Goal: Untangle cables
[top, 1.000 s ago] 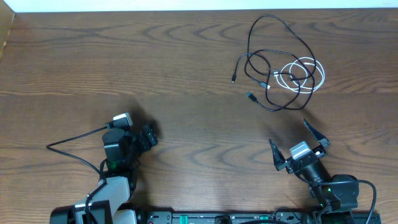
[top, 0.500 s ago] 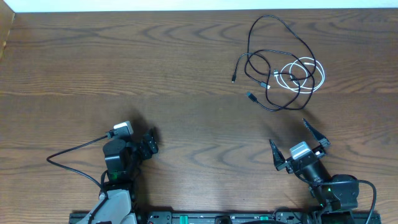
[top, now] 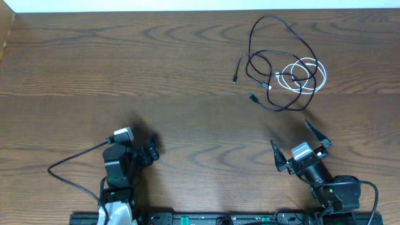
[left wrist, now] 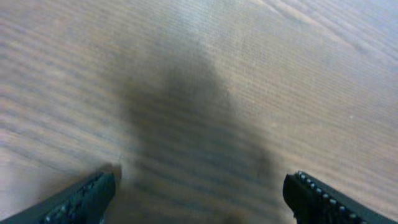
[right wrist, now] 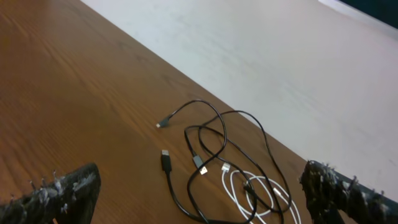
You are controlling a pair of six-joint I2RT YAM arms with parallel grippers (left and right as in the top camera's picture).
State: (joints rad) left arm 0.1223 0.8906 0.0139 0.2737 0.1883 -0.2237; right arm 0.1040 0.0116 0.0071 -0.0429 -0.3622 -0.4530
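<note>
Two black cables lie in loose loops at the back right of the table, tangled over a coiled white cable point(top: 310, 76). All also show in the right wrist view, the black cables point(right wrist: 205, 140) looped over the white cable point(right wrist: 249, 193). My right gripper point(top: 299, 142) is open and empty near the front edge, a short way in front of the cables. My left gripper point(top: 150, 147) is open and empty at the front left, low over bare wood, far from the cables. Its fingertips point(left wrist: 199, 199) frame only the table surface.
The wooden table point(top: 125, 62) runs to a white wall edge at the back. A thick black arm wire point(top: 75, 155) loops out to the left of my left arm. The arm bases stand along the front edge.
My left arm has drawn back toward the front edge and its wire loop has shifted. The right arm and the cables have not moved.
</note>
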